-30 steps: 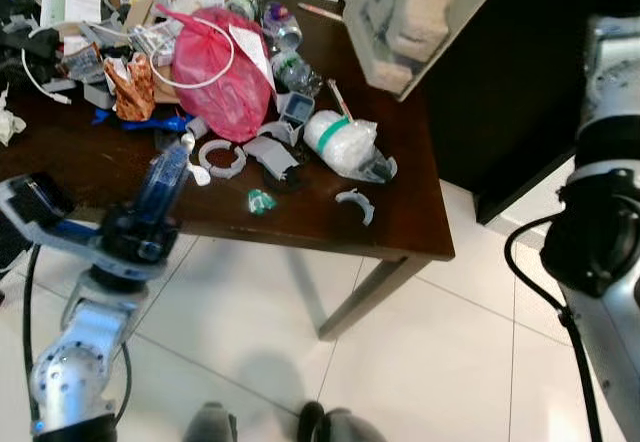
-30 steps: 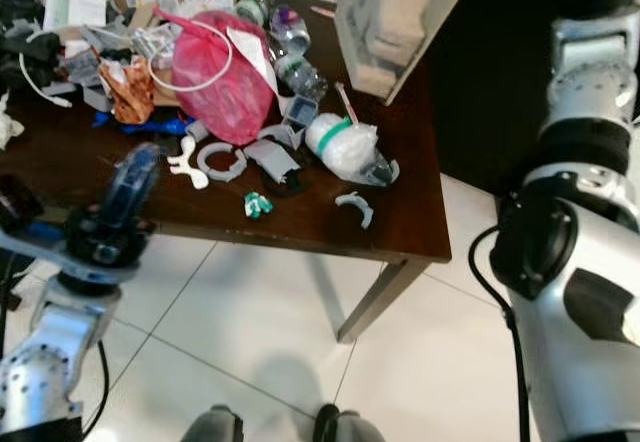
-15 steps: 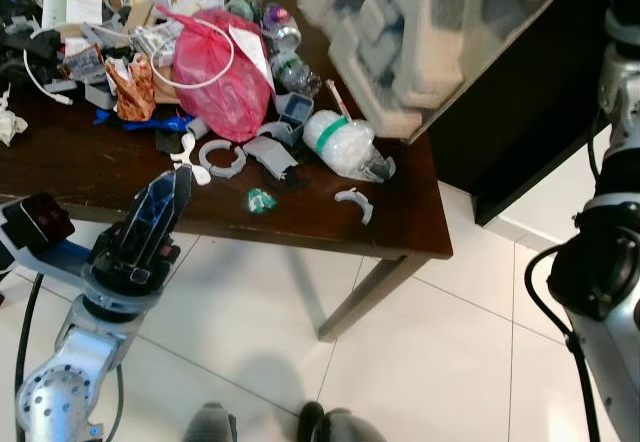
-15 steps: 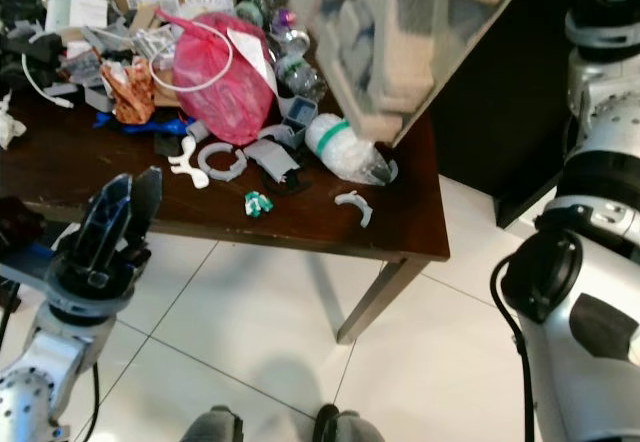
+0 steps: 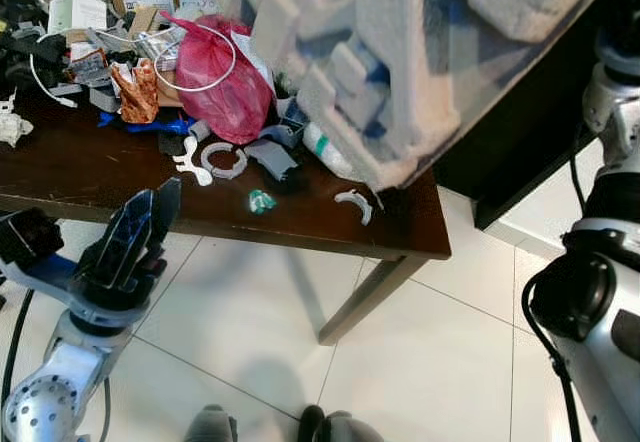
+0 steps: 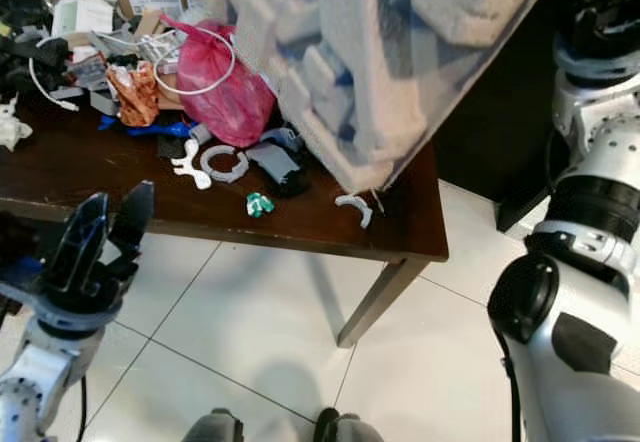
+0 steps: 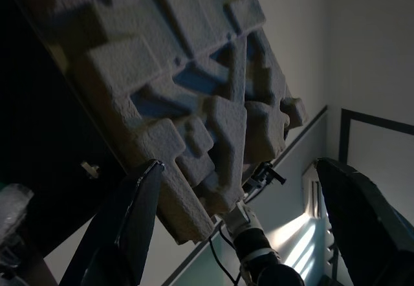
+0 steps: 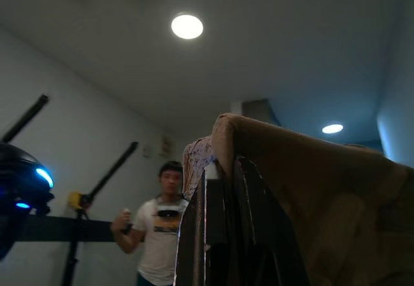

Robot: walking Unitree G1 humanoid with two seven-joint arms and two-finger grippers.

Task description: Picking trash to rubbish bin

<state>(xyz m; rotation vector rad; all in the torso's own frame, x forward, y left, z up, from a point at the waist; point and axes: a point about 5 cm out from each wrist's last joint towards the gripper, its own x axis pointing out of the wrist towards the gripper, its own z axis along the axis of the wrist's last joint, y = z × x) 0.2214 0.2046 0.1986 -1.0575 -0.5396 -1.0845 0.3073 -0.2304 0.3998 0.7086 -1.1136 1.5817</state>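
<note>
A big grey moulded-pulp packing piece (image 5: 420,52) hangs tilted over the table's right end, close to my head. Its brown edge (image 8: 310,169) sits in my right gripper (image 8: 223,234), which is shut on it, held high. My left gripper (image 5: 155,194) is open with nothing between its fingers. It sits in front of the table's near edge and looks up at the underside of the packing piece (image 7: 181,92). Trash covers the dark wooden table (image 5: 400,232): a pink plastic bag (image 5: 225,72), white plastic arcs (image 5: 225,159), a small green scrap (image 5: 262,200).
Boxes, cables and wrappers (image 5: 80,32) crowd the table's far left. A dark cabinet (image 5: 510,152) stands right of the table, beside my right arm (image 5: 600,292). White floor tiles (image 5: 420,362) spread below. A person (image 8: 162,228) stands in the right wrist view.
The packing piece has swung nearer and leftward and now hides the wrapped white roll on the table. My left gripper has moved only a little.
</note>
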